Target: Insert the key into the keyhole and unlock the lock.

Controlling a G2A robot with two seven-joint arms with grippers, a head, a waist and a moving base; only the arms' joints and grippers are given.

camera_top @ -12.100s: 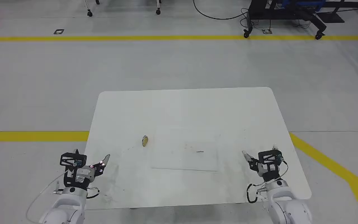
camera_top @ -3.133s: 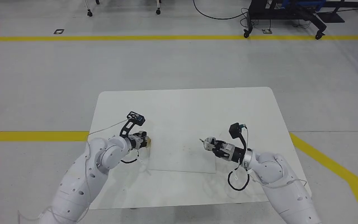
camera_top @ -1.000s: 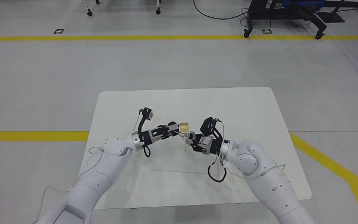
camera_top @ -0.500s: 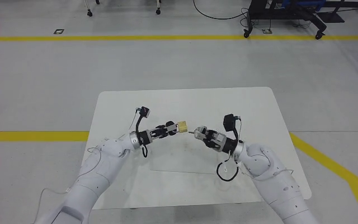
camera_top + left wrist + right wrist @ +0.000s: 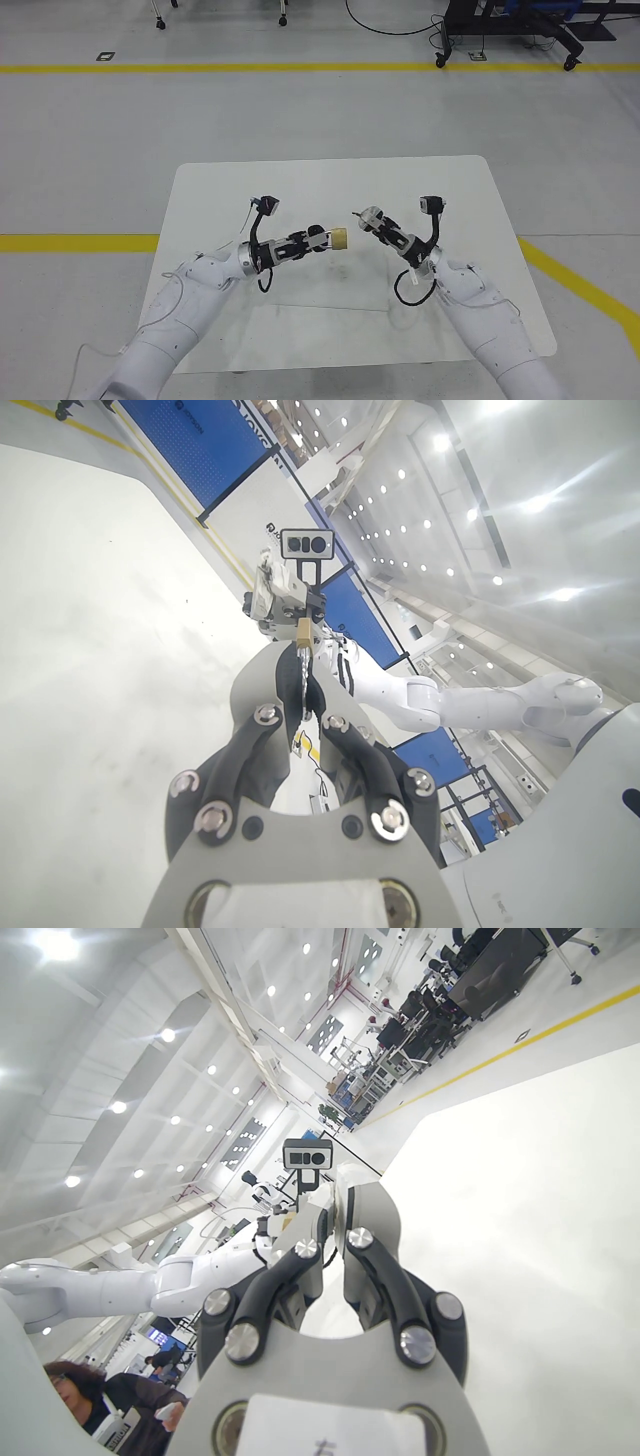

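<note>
Above the middle of the white table (image 5: 450, 190), my left gripper (image 5: 320, 237) is shut on the silver shackle of a small brass lock (image 5: 339, 238), whose body points toward the other arm. From the left wrist view the lock (image 5: 302, 635) sticks out beyond the black fingertips (image 5: 292, 680). My right gripper (image 5: 366, 217) hovers a short gap to the right and slightly farther back. It is shut on the key, of which a thin tip (image 5: 355, 213) shows. Seen by the right wrist, the fingers (image 5: 370, 1208) are pressed together and hide the key; the lock (image 5: 286, 1223) shows beyond them.
A faint rectangular outline (image 5: 330, 285) marks the tabletop below the grippers. Bare table surface lies all around both arms. Yellow floor lines (image 5: 300, 68) and a wheeled cart (image 5: 510, 30) are far beyond the table.
The right gripper with the key has pulled back from the lock, rising away and to the right. The left gripper has shifted the lock slightly right and nearer.
</note>
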